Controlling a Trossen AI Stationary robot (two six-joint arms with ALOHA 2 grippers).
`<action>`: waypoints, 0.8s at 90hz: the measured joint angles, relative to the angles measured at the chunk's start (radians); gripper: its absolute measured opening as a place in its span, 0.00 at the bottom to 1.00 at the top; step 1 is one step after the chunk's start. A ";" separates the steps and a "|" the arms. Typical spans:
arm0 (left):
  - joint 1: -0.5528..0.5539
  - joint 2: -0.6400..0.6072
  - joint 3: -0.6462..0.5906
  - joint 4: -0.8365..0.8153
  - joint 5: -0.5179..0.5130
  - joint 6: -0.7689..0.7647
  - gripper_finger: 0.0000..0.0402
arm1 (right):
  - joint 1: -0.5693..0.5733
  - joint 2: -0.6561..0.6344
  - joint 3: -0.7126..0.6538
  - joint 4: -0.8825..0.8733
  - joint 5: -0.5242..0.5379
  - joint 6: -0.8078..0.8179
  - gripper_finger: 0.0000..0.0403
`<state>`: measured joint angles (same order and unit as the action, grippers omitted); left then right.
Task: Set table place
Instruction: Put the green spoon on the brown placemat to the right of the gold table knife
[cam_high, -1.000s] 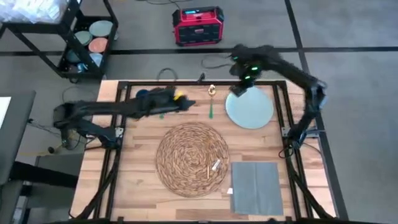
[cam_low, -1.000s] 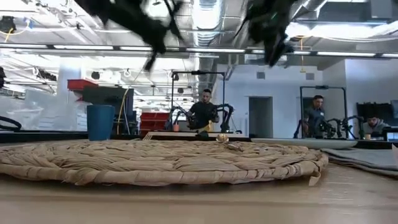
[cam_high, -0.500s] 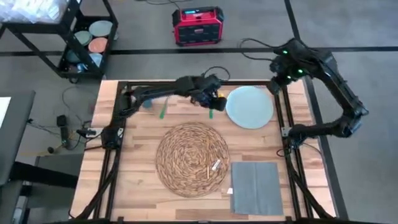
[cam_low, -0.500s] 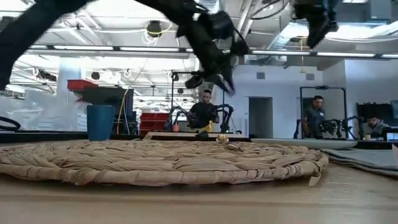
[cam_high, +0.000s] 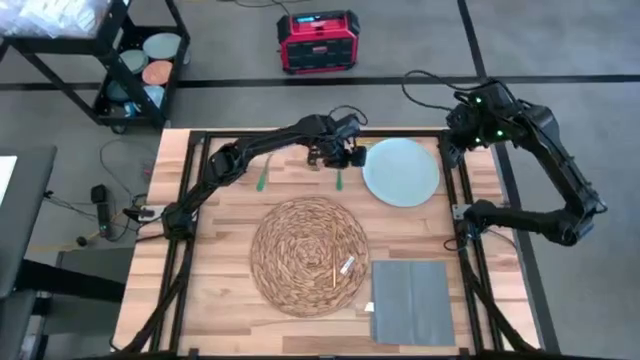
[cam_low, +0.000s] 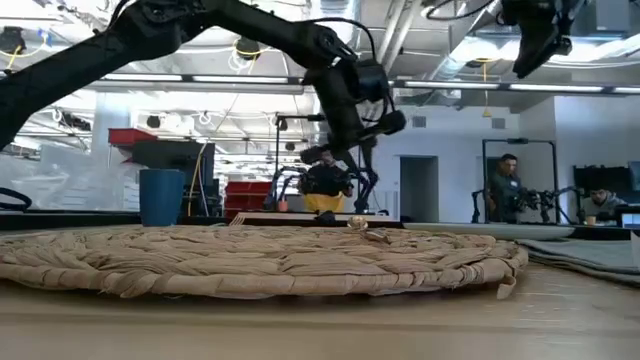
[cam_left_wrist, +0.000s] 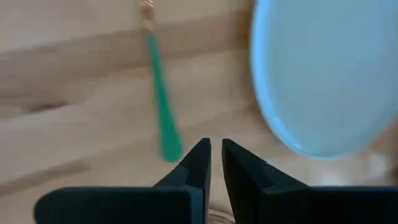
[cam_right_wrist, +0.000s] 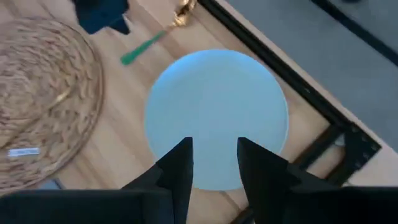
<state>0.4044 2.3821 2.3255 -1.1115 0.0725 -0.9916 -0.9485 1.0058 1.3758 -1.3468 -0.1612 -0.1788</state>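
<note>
Cutlery with a green handle (cam_high: 339, 180) lies on the table (cam_high: 215, 260) near its far edge, just left of the pale blue plate (cam_high: 401, 171); its long axis runs from the far edge toward the near edge, the golden head at the far end and the green handle pointing toward the mat (cam_high: 309, 255). A second green-handled piece (cam_high: 260, 180) lies further left along the same edge, also running roughly far to near.

The left gripper (cam_high: 337, 153) reaches along the far edge and hangs over the first piece, between it and the plate's rim. In the left wrist view its fingers (cam_left_wrist: 200, 163) stand close together with only a thin slit between them, holding nothing, the green handle (cam_left_wrist: 163, 112) just beside their tips and the plate (cam_left_wrist: 323, 74) on the other side.

The right gripper (cam_high: 468, 125) is raised above the table's far right corner, just outside the frame, its fingers (cam_right_wrist: 177, 168) a moderate gap apart and empty.

The round woven mat sits in the middle of the table, and the grey napkin (cam_high: 410, 300) lies flat at the near right corner, touching the mat's edge or nearly so.
</note>
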 joint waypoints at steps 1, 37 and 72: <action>0.002 0.000 0.007 0.001 -0.005 0.000 0.05 | 0.000 0.000 0.000 0.000 0.000 -0.002 0.28; 0.054 -0.040 0.031 -0.117 -0.055 0.306 0.05 | 0.013 0.007 -0.017 0.078 -0.001 0.007 0.28; -0.014 -0.177 0.025 -0.459 -0.395 0.573 0.07 | 0.161 0.354 -0.274 0.516 0.004 0.061 0.02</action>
<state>0.3903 2.2047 2.3502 -1.5701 -0.3227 -0.4183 -0.7875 1.3597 1.1018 -0.8308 -0.1572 -0.1174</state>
